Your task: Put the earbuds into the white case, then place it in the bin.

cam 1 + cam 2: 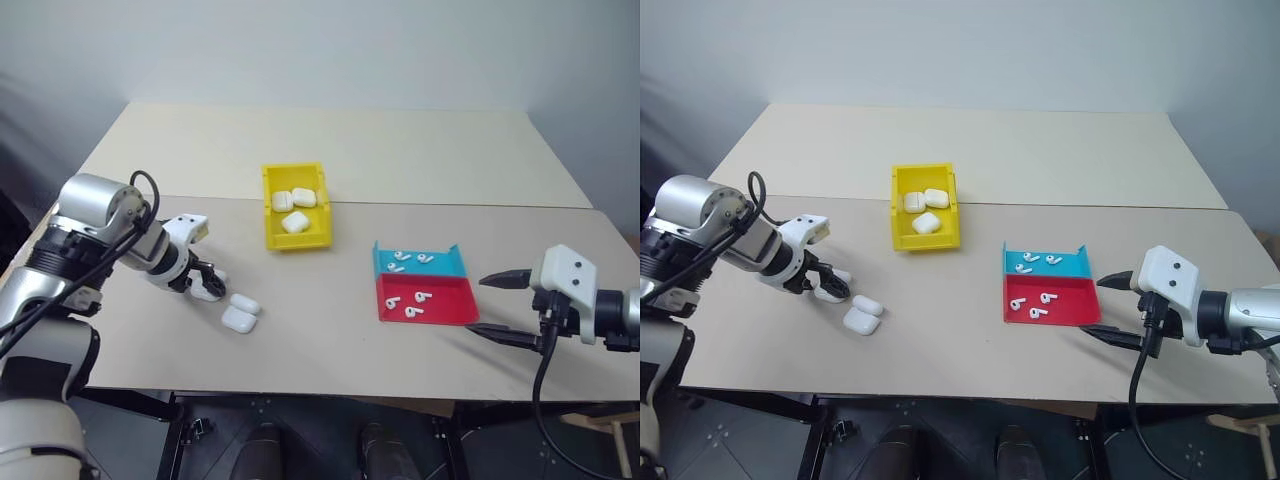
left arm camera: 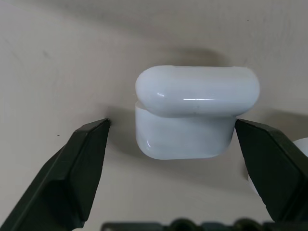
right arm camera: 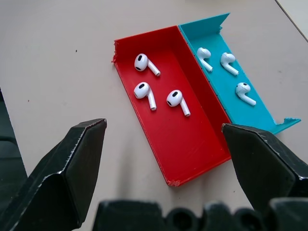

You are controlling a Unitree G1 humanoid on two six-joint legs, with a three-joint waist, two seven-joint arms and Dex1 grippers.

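My left gripper (image 1: 205, 281) points down at the table's left front, its fingers on either side of an open white case (image 2: 192, 115). One finger (image 2: 260, 154) is at the case's edge and the other (image 2: 82, 163) stands a little off it, so the gripper is open. One more open white case lies just right of it. Several earbuds (image 3: 144, 91) lie in the red and blue tray (image 1: 428, 314). The yellow bin (image 1: 270, 220) at mid-table holds three white cases. My right gripper (image 1: 475, 304) hovers open and empty right of the tray.
A seam (image 1: 450, 204) runs across the beige table behind the bin. The table's front edge (image 1: 320, 392) is close below the loose case and the tray. The loose case's edge (image 2: 302, 144) shows beside my left gripper's right finger.
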